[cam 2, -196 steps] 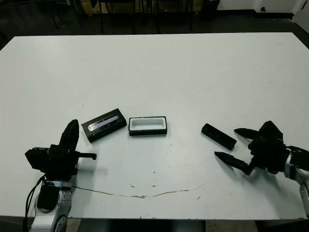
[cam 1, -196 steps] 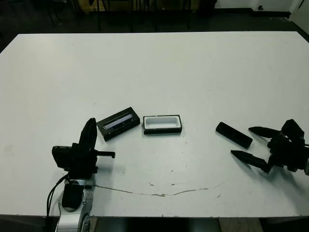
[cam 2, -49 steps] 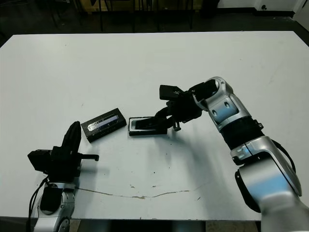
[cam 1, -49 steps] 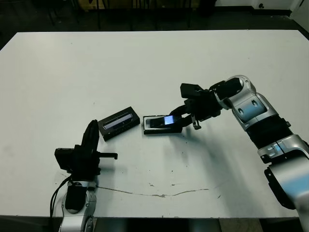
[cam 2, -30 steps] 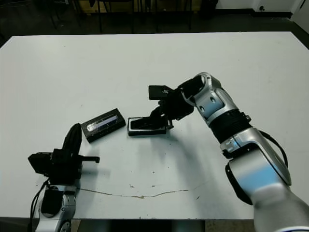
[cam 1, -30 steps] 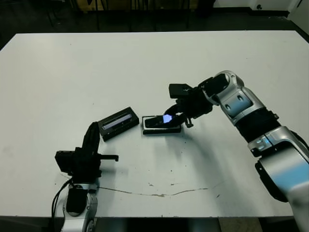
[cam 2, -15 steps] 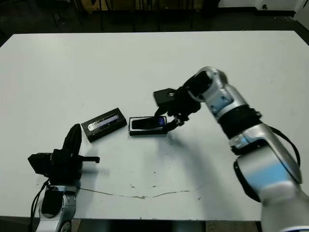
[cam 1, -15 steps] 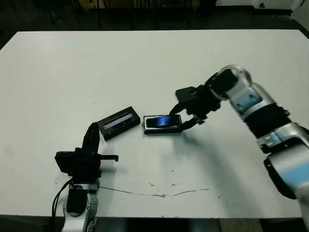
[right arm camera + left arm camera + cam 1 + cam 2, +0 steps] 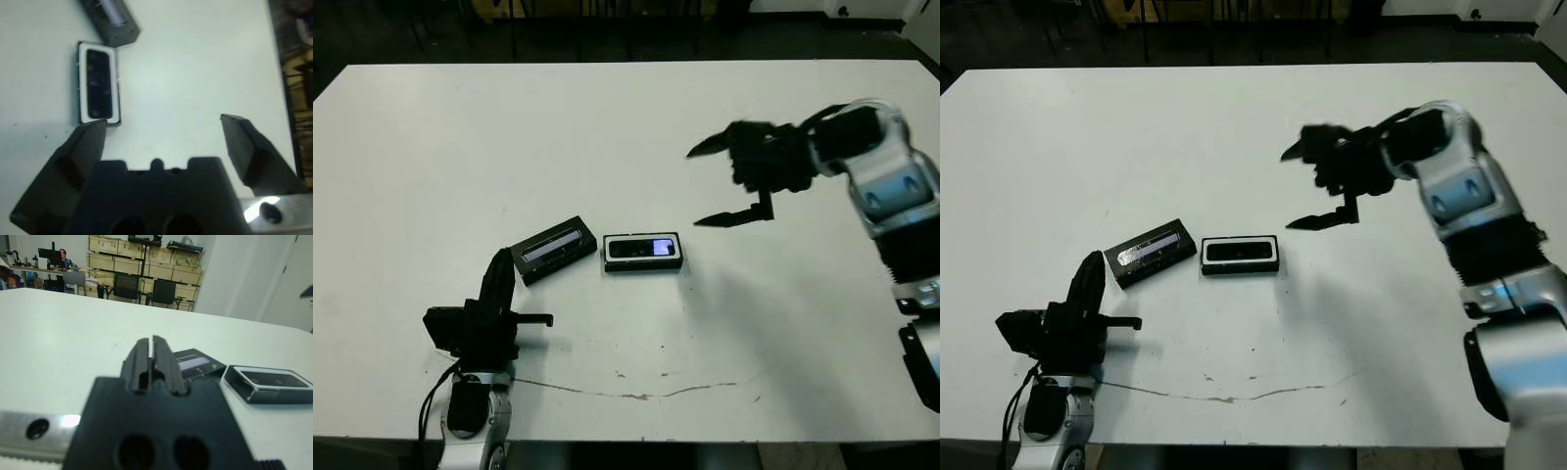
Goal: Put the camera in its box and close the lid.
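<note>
From your head camera, the camera [image 9: 642,248] lies flat inside the box [image 9: 643,264] near the middle of the white table [image 9: 607,127]. The lid [image 9: 548,249] sits just left of the box, angled, its pale strip up; no writing on it is readable. Your right gripper [image 9: 713,182] hangs above the table to the right of the box, fingers spread wide and empty. Your left gripper [image 9: 501,279] rests near the front edge, fingers together. A thin dark crack [image 9: 636,392] crosses the tabletop near you.

Your left wrist view shows closed fingers [image 9: 152,357], lid and box beyond, then chairs [image 9: 126,286], stacked crates [image 9: 146,264] and a seated person [image 9: 62,258].

Your right wrist view looks down on the boxed camera [image 9: 98,83] beyond the tip of the left one of the parted fingers [image 9: 244,142].
</note>
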